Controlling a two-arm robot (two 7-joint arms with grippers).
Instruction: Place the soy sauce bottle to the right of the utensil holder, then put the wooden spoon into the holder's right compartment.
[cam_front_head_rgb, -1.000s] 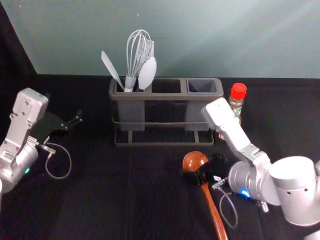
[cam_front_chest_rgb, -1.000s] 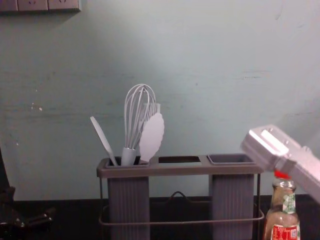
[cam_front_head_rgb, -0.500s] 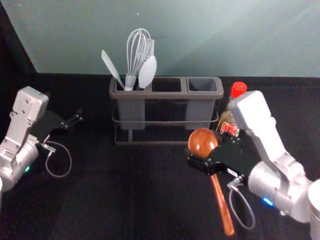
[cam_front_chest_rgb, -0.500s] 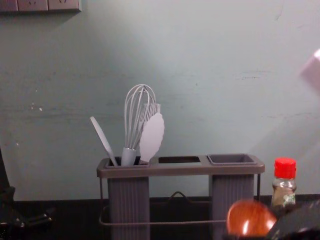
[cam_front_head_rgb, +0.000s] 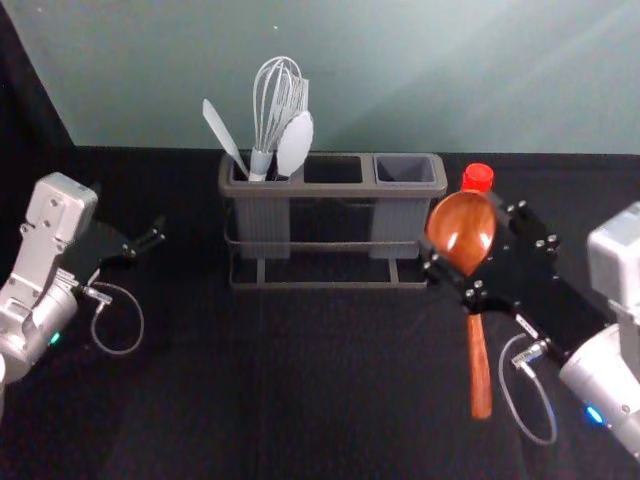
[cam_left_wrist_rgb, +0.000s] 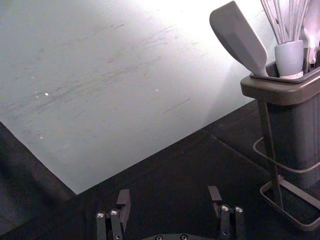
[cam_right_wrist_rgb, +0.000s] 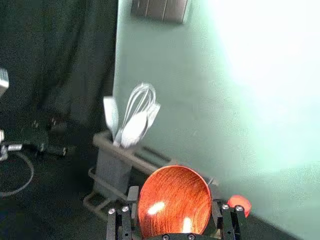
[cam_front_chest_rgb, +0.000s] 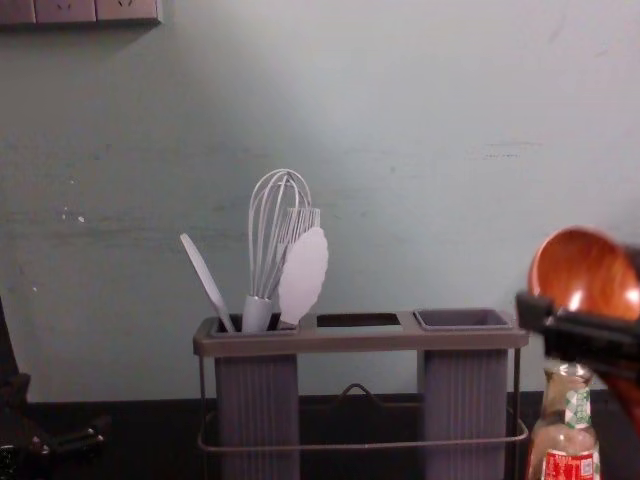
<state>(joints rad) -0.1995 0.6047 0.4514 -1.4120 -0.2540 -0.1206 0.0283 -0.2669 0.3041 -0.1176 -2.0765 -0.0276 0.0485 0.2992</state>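
One wall (cam_front_head_rgb: 400, 80) backs the black table (cam_front_head_rgb: 300, 400), above which the right gripper (cam_front_head_rgb: 467, 236) clasps the spoon (cam_front_head_rgb: 480, 370), left gripper (cam_front_head_rgb: 130, 214) parted.

Red-capped soy sauce bottle (cam_front_chest_rgb: 566, 432) upright, right of grey utensil holder (cam_front_chest_rgb: 358, 341); brown wooden spoon (cam_front_head_rgb: 462, 232) raised, bowl above handle.

From here, the wooden spoon (cam_front_head_rgb: 463, 222) and right gripper (cam_front_head_rgb: 466, 234) block most of the soy sauce bottle (cam_front_head_rgb: 478, 176) below its cap in the head view. The chest view hides that cap, crops the bottle's base, and leaves the label's (cam_front_chest_rgb: 569, 467) small print unreadable; its lower edge cuts off the utensil holder's (cam_front_chest_rgb: 365, 341) feet too.
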